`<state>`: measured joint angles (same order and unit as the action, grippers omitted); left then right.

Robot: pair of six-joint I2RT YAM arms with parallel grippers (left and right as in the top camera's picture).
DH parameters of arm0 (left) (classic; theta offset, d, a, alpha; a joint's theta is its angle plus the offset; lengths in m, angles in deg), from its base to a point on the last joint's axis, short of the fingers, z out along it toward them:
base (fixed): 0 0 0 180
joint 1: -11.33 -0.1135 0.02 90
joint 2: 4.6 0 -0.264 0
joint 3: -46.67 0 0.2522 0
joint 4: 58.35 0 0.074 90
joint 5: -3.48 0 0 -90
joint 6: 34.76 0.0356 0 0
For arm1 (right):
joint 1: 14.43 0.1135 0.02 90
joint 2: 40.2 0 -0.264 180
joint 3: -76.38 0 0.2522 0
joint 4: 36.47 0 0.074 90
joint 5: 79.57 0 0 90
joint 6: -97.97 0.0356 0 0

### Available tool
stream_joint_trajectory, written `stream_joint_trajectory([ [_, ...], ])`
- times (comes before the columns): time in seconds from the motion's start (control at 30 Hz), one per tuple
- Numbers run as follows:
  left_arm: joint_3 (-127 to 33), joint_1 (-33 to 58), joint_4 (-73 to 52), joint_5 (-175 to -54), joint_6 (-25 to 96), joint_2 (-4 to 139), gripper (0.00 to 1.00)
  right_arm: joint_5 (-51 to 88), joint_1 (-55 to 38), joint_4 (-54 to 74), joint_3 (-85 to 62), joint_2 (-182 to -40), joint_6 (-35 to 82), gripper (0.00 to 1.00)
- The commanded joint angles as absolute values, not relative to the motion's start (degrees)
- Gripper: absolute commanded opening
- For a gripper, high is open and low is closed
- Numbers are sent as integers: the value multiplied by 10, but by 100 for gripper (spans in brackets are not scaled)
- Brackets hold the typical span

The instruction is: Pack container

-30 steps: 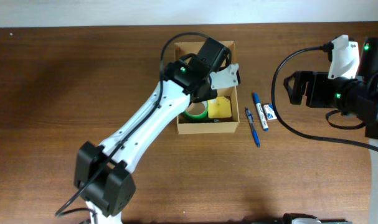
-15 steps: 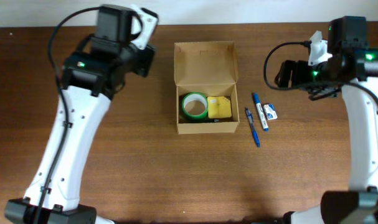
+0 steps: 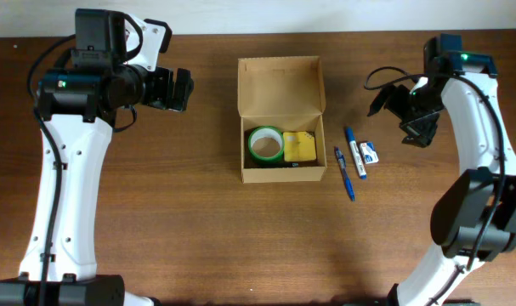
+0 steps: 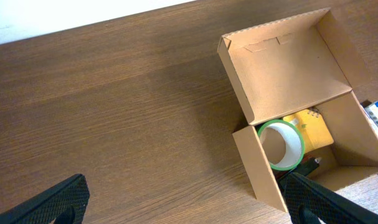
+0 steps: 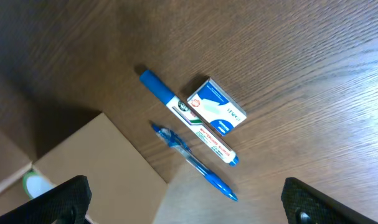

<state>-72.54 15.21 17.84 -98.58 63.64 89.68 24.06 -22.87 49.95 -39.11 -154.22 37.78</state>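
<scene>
Left hand (image 3: 183, 89) withdrew left of container (image 3: 281, 85).

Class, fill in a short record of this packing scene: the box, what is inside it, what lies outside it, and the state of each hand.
Box: plain tan cardboard box, flap lid open
Inside: green tape roll with a yellow block beside it
Outside, on the right arm's side: blue pen, white-and-blue marker, small blue-and-white packet
Left hand: open, empty, off to the box's side
Right hand: open, empty, near the loose items
</scene>
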Motion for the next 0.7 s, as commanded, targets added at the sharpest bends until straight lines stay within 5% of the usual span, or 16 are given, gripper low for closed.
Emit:
stream_joint_trajectory([
  [0.0,-736,149,179,-996,635,884,99,248,-231,484,-370,-1552,413,99],
  [0.13,-736,150,196,-1009,653,884,100,248,-231,446,-294,-1552,423,99],
  [0.33,-741,169,313,-1022,856,878,100,248,-231,403,-212,-1552,457,100],
  [0.67,-741,173,318,-1018,870,865,100,253,-208,340,-211,-1552,630,99],
])
